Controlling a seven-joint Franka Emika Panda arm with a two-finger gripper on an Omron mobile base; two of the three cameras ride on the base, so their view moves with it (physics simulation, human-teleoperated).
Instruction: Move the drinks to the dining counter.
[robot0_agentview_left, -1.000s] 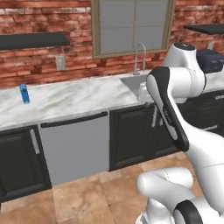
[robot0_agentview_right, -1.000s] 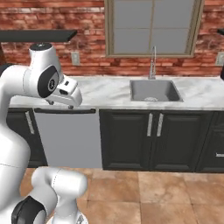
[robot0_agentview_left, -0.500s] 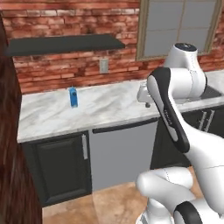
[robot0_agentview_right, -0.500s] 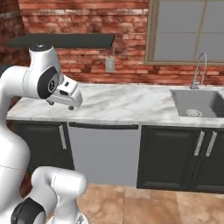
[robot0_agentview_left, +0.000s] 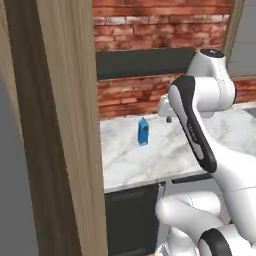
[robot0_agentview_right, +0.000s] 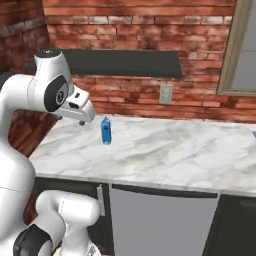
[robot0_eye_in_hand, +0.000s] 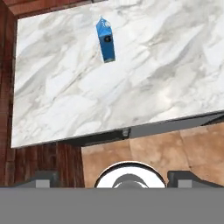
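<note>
One of the drinks, a slim blue carton (robot0_agentview_left: 143, 131) (robot0_agentview_right: 105, 130) (robot0_eye_in_hand: 105, 40) with a gabled top, stands upright on a marble worktop (robot0_agentview_left: 150, 162) (robot0_agentview_right: 175, 150) (robot0_eye_in_hand: 131, 87) under a dark wall shelf (robot0_agentview_right: 125, 62). My gripper (robot0_agentview_right: 82, 122) (robot0_agentview_left: 169, 119) (robot0_eye_in_hand: 116, 178) hangs in the air in front of the worktop, well clear of the carton. It is open: both fingertips (robot0_eye_in_hand: 43, 177) stand wide apart with nothing between them. The dining counter is out of view.
A tall wooden panel (robot0_agentview_left: 60, 125) fills the left side and ends the worktop there. A brick wall with an outlet (robot0_agentview_right: 165, 93) and a window frame (robot0_agentview_right: 240, 50) stands behind. Dark cabinets and a grey appliance front (robot0_agentview_right: 160, 220) sit below, over a tiled floor (robot0_eye_in_hand: 153, 148).
The whole picture has shifted: the base has driven left along the worktop, so the sink has almost left the views and the carton sits nearer. The gripper stays open.
</note>
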